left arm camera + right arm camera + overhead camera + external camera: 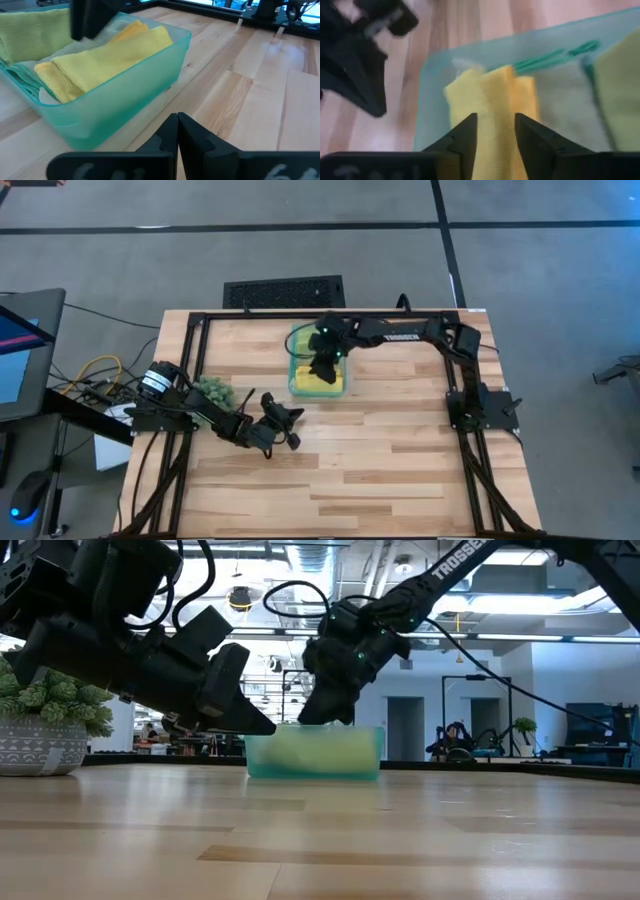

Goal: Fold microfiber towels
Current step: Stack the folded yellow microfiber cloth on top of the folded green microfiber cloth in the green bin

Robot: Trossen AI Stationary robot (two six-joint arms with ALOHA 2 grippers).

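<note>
While the right gripper [494, 131] hangs over the tray [293, 385], these lines give the moment.

Step in hand: judged from the pictures, a towel is being put into the tray or picked from it; I cannot tell which. The folding itself is not going on now.

Right gripper: it is at the far middle of the table [400, 470], just above the tray. Its two fingers [462, 137] stand apart with a clear gap, and nothing is between them. The yellow towel [492, 100] lies right under that gap.

Left gripper [283, 423]: it waits near the left middle of the table, low over the wood, close to the tray but apart from it. Its fingers are pressed together and hold nothing.

Next move: if the right gripper must take the yellow towel, it has to go down straight, so that one finger comes on each side of a fold, and then close softly. If the towel is already placed, the arm only needs to rise clear of the tray wall.

Towels: the yellow towel is folded in a few layers and lies along the near side of the tray. A lime towel [30, 30] lies at the far side, also folded. Between them something pale [560, 87] and a thin green edge show; which towels these are I cannot tell.

Look of the cloth: soft, thick, with fine ribs, the edges rounded and not sharp.

Plant [213, 390]: at the left, beside the left arm, not touched.
</note>
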